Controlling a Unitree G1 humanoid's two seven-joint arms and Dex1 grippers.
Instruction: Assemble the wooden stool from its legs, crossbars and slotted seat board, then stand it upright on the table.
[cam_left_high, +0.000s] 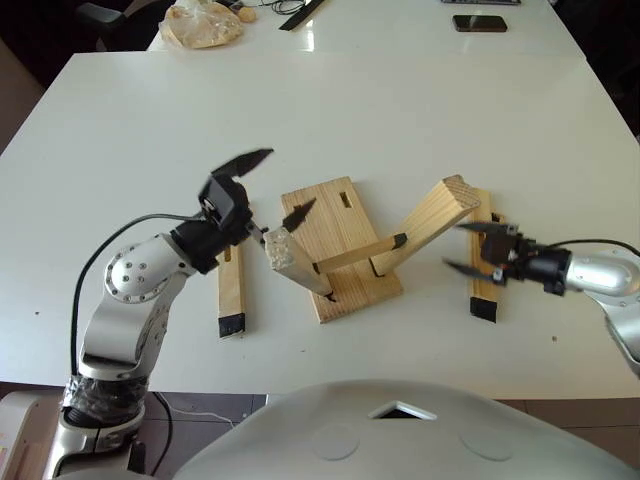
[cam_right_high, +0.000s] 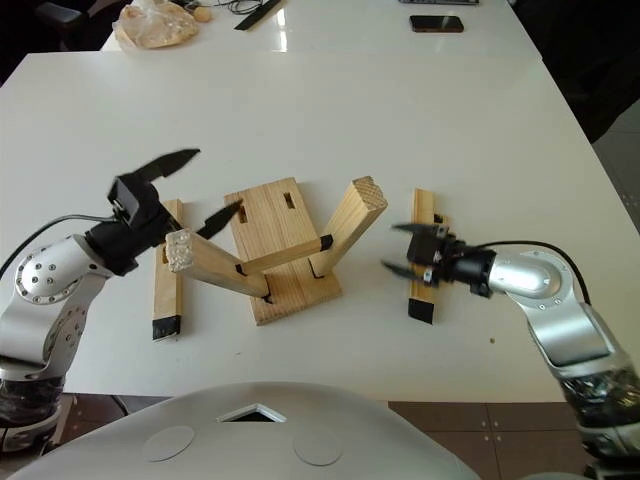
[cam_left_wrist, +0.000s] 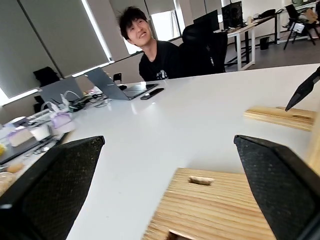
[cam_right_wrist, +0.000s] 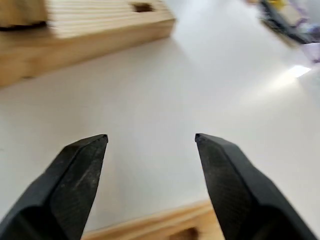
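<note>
Here we see left pincer (cam_left_high: 290, 180) wide open near seat board (cam_left_high: 330, 215); right pincer (cam_left_high: 455, 246) open, both empty.

Background clutter, all well apart from the work area.
Rear table (cam_left_high: 400, 38): a crumpled plastic bag (cam_left_high: 203, 24) with something tan inside sits at the left end. A flat black strip (cam_left_high: 300, 14) lies just right of the bag, and a black phone (cam_left_high: 479, 22) lies flat further right. In the left wrist view there is an open laptop (cam_left_wrist: 107, 85) with a flat black item (cam_left_wrist: 151, 93) just beside it. Small pale clutter with cables (cam_left_wrist: 50, 127) lies further along. A black office chair (cam_left_wrist: 200, 47) stands behind, with desks with monitors (cam_left_wrist: 232, 12) deeper in the room. Grey roller blinds (cam_left_wrist: 50, 35) cover the windows.
</note>
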